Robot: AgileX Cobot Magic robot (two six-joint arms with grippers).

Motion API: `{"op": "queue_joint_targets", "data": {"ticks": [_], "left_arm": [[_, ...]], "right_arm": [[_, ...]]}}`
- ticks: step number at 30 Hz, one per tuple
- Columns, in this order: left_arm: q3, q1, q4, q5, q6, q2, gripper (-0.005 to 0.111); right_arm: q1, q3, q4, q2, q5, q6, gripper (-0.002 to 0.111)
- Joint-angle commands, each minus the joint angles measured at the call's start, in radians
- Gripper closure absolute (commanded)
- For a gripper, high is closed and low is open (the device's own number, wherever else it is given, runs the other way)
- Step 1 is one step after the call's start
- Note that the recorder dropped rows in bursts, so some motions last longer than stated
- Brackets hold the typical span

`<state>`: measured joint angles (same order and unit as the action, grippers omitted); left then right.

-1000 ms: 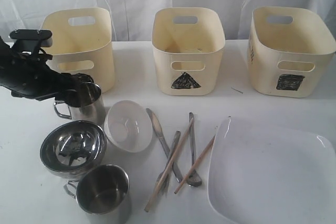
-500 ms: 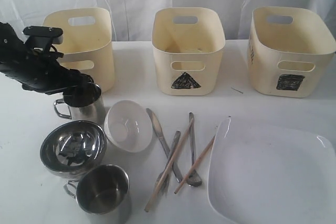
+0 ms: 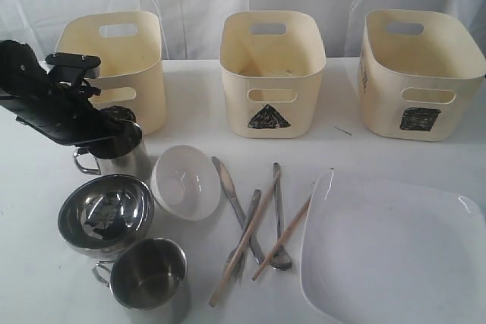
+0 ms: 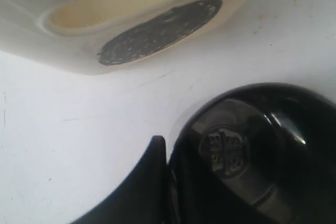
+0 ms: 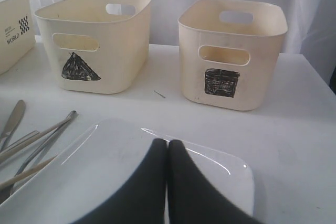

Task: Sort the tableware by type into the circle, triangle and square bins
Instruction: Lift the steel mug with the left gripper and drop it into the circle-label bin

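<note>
1. The left gripper (image 3: 112,130) is set on the rim of a steel mug (image 3: 115,158). In the left wrist view one black finger (image 4: 149,182) is pressed against the outside of the mug's wall, and the other is inside the mug, so the jaws seem to be clamped on the rim.
2. This steel mug is held upright just in front of the circle bin (image 3: 114,55), whose black scribbled mark (image 4: 157,30) is seen close by from the left wrist.
3. The steel bowl (image 3: 106,214) is found just in front of the gripped mug, and a second steel mug (image 3: 148,282) nearer still.
4. The small white bowl (image 3: 186,182) is placed just beside the steel bowl.
5. The steel cutlery (image 3: 228,191) and the wooden chopsticks (image 3: 247,237) are crossed over one another between the white bowl and the large white square plate (image 3: 395,256).
6. The triangle bin (image 3: 272,70) and the square bin (image 3: 421,73) are set at the back of the table (image 3: 190,123).
7. The right gripper (image 5: 168,171) is pressed closed with nothing in it, above the plate.
</note>
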<state>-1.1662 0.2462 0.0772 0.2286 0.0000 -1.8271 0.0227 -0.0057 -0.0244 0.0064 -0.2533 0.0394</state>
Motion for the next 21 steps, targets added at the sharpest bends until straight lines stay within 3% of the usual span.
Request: {"op": "queue_joint_targets", "data": {"ticks": [1, 6, 15, 21], "left_arm": [[-0.001, 0.005, -0.068, 0.038, 0.008, 0.014, 0.107], [-0.023, 0.005, -0.11, 0.123, 0.008, 0.114, 0.107], [-0.023, 0.005, -0.116, 0.153, 0.008, 0.355, 0.107], [-0.025, 0.005, -0.116, 0.021, 0.031, 0.408, 0.107]], "right_arm": [[-0.004, 0.006, -0.001, -0.006, 0.008, 0.033, 0.108], [-0.004, 0.006, -0.001, -0.006, 0.008, 0.024, 0.108], [-0.004, 0.006, -0.001, -0.006, 0.008, 0.024, 0.108], [-0.004, 0.006, -0.001, -0.006, 0.008, 0.024, 0.108]]}}
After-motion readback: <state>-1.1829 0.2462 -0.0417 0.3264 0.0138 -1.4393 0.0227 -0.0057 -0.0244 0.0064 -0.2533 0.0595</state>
